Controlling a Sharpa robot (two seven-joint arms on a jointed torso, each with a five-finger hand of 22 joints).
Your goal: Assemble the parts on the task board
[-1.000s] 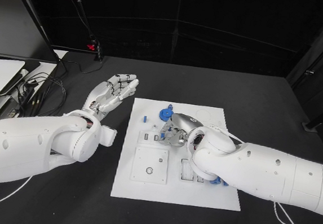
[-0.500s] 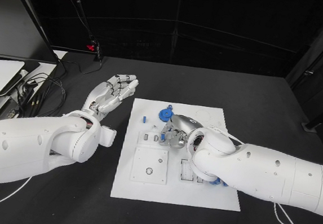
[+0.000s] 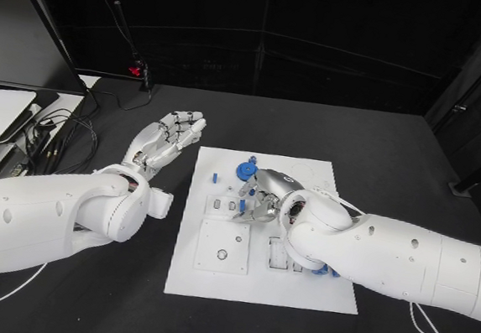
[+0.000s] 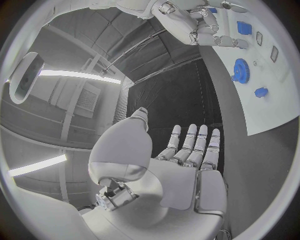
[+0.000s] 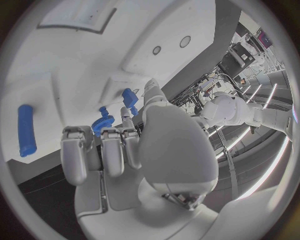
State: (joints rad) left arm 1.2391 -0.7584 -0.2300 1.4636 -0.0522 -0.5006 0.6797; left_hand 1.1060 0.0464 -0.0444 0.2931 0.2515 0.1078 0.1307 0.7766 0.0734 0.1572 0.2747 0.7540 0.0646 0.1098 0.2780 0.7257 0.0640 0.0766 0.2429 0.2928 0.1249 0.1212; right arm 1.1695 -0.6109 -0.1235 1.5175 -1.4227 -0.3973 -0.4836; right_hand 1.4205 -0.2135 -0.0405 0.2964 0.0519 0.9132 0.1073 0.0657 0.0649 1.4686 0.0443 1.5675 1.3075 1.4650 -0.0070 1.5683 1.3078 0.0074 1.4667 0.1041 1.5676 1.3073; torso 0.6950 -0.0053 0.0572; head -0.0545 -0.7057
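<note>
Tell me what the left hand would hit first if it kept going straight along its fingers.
Likely nothing close: the left hand lies open beside the board, fingers pointing away over bare black table toward the dark back wall. Depth is hard to judge.

One white task board (image 3: 296, 289), two robot hands, left (image 3: 169, 137), right (image 3: 263, 194), one blue gear (image 3: 244, 170)

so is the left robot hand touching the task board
No, in the head view the left robot hand hovers flat with fingers apart over the black table, beside the task board.
</note>
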